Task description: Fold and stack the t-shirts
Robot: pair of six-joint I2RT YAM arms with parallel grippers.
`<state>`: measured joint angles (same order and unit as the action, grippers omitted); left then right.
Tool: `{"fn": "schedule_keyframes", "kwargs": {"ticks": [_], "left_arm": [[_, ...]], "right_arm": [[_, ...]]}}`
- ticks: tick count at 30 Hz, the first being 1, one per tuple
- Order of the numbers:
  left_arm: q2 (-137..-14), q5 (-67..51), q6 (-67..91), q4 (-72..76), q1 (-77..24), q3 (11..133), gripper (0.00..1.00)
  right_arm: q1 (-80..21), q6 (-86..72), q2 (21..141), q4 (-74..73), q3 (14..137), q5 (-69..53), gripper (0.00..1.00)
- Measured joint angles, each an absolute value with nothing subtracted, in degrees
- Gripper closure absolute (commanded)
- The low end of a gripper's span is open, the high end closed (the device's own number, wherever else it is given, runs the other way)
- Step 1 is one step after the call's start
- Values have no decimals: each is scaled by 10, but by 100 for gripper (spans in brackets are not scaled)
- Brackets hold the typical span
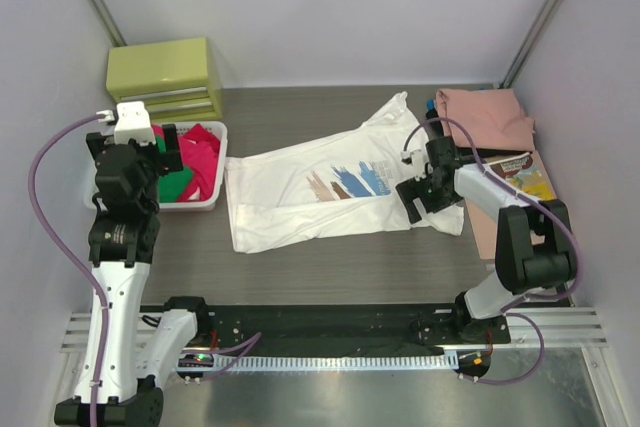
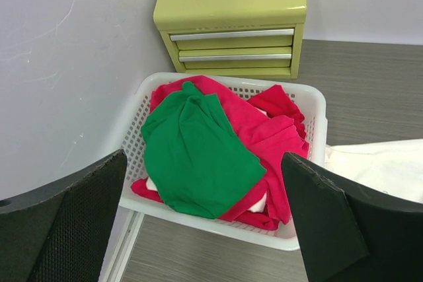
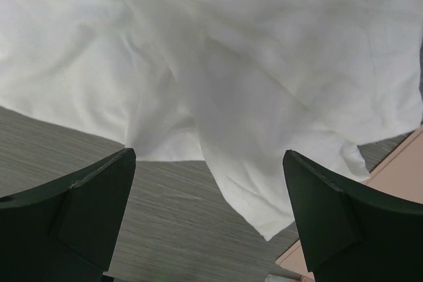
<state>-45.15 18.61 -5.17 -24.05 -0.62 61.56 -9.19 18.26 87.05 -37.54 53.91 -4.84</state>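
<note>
Top external: white printed t-shirt [image 1: 330, 192] spread flat mid-table, right gripper [image 1: 414, 201] wide over its sleeve edge (holding nothing); left gripper [image 1: 166, 155] equally wide above basket [image 1: 200, 205] holding green t-shirt [image 2: 192, 156] on red t-shirt [image 2: 264, 130].

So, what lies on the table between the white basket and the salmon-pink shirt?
The white printed t-shirt, spread out, with the open right gripper over its right edge. The top view shows it.
</note>
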Motion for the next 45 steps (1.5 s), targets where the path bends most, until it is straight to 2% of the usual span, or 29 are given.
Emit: {"fn": "schedule_keyframes", "kwargs": {"ticks": [5, 18, 26, 35, 45], "left_arm": [[-451, 186, -55, -240, -6, 616, 0], [-457, 186, -63, -238, -6, 608, 0], [-456, 187, -66, -238, -6, 608, 0], [-451, 187, -67, -238, -6, 601, 0], [-451, 184, -65, -237, -6, 599, 0]], "right_arm": [[-104, 176, 931, -362, 569, -45, 0], [-141, 161, 942, -361, 682, -39, 0], [-141, 159, 1023, -333, 642, -25, 0], [-141, 162, 970, -302, 579, -25, 0], [-141, 181, 892, -373, 552, -29, 0]]}}
